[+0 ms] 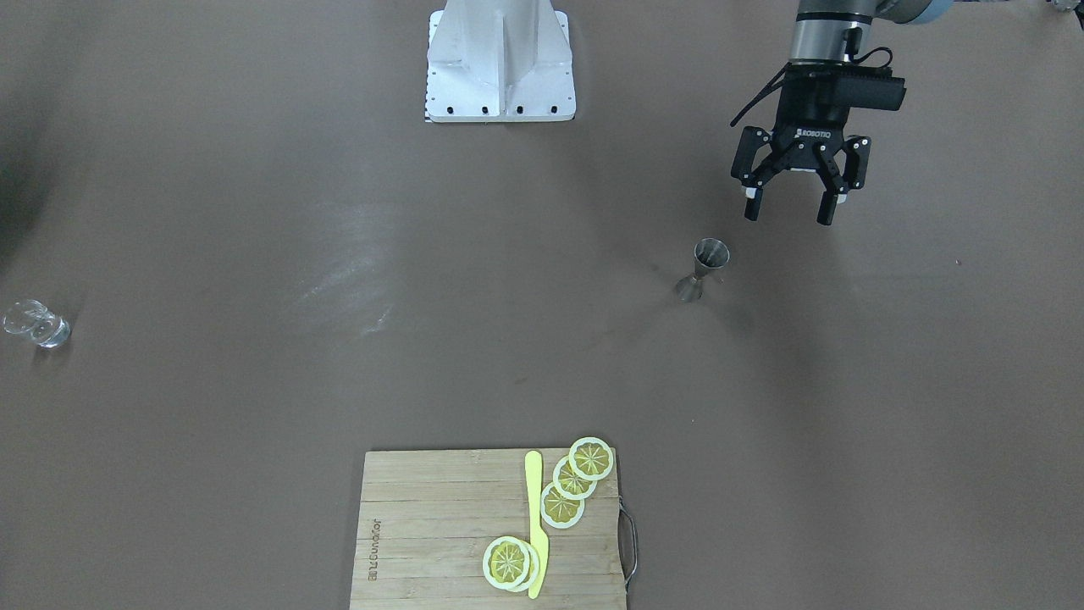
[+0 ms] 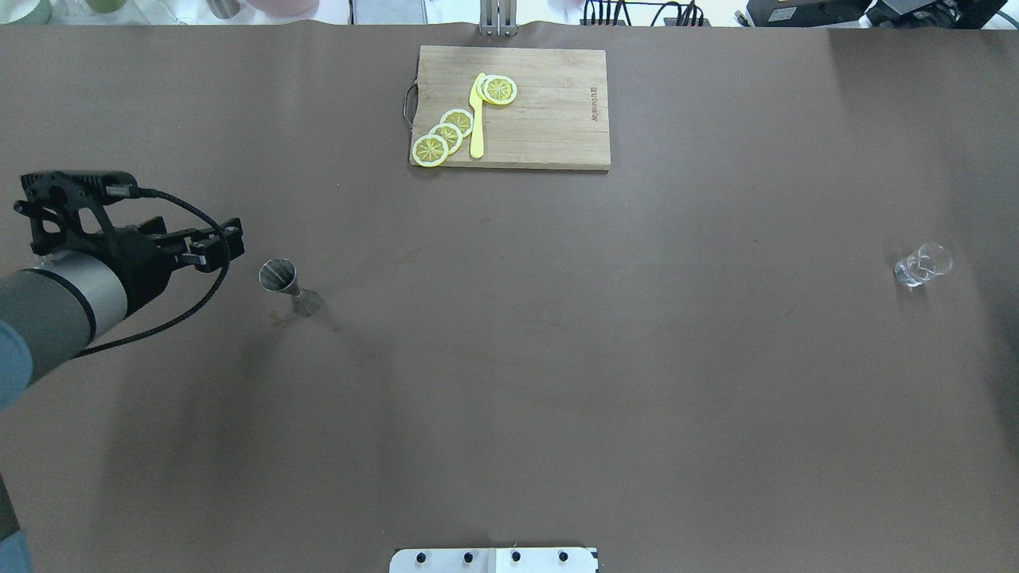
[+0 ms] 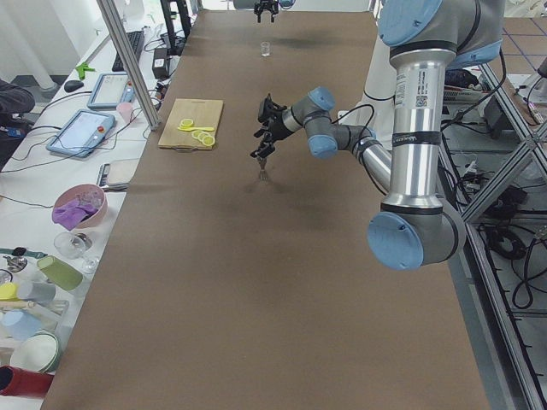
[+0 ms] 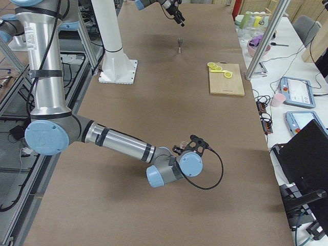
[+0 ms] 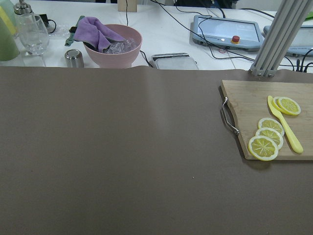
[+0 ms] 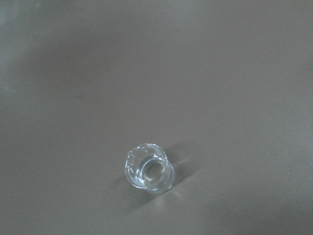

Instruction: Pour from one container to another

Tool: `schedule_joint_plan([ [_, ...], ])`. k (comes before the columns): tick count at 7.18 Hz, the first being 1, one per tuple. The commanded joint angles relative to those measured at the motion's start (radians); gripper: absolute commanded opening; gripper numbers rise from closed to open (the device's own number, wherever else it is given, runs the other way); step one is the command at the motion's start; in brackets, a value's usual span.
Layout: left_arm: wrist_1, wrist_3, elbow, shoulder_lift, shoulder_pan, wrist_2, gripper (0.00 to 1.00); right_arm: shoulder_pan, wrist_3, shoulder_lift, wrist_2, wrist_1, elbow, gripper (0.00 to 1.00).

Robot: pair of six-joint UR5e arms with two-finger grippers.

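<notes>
The silver-grey metal jigger (image 1: 705, 269) stands upright on the brown table, also seen in the overhead view as the jigger (image 2: 286, 285). My left gripper (image 1: 789, 210) hangs open and empty above the table, a short way from the jigger on the robot's left; overhead the left gripper (image 2: 223, 245) points towards it. The clear glass (image 1: 38, 324) stands far off at the table's other end, and the right wrist view looks down on the glass (image 6: 149, 169). My right gripper (image 3: 267, 8) hovers near the glass (image 3: 266, 49); it is open.
A wooden cutting board (image 2: 549, 111) with lemon slices (image 2: 446, 135) and a yellow knife (image 2: 477, 119) lies at the far middle edge. The white robot base (image 1: 500, 63) sits at the near edge. Beyond the far edge a pink bowl (image 5: 110, 44) shares a side bench with other items.
</notes>
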Motion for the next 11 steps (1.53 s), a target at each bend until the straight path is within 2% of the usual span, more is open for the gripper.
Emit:
schedule_joint_plan([
  [1, -0.002, -0.083, 0.012, 0.015, 0.166, 0.242, 0.98, 0.0, 0.055, 0.02, -0.016, 0.004, -0.001, 1.0],
  [3, -0.004, -0.166, 0.063, 0.016, 0.286, 0.422, 0.98, 0.0, 0.055, 0.019, -0.036, 0.007, 0.014, 1.0],
  [4, -0.007, -0.195, 0.098, 0.006, 0.312, 0.474, 0.98, 0.0, 0.059, 0.008, -0.036, 0.03, 0.005, 1.0],
  [6, -0.104, -0.208, 0.222, -0.039, 0.345, 0.551, 0.98, -0.043, 0.172, 0.002, -0.021, 0.197, -0.03, 1.0],
  [7, -0.135, -0.208, 0.276, -0.063, 0.345, 0.561, 0.98, -0.066, 0.185, 0.002, -0.021, 0.225, -0.047, 1.0],
  [9, -0.139, -0.208, 0.318, -0.099, 0.346, 0.573, 0.98, -0.077, 0.217, -0.003, -0.015, 0.271, -0.05, 1.0],
  [11, -0.143, -0.208, 0.362, -0.141, 0.346, 0.573, 0.98, -0.095, 0.358, -0.033, -0.048, 0.406, -0.058, 1.0],
])
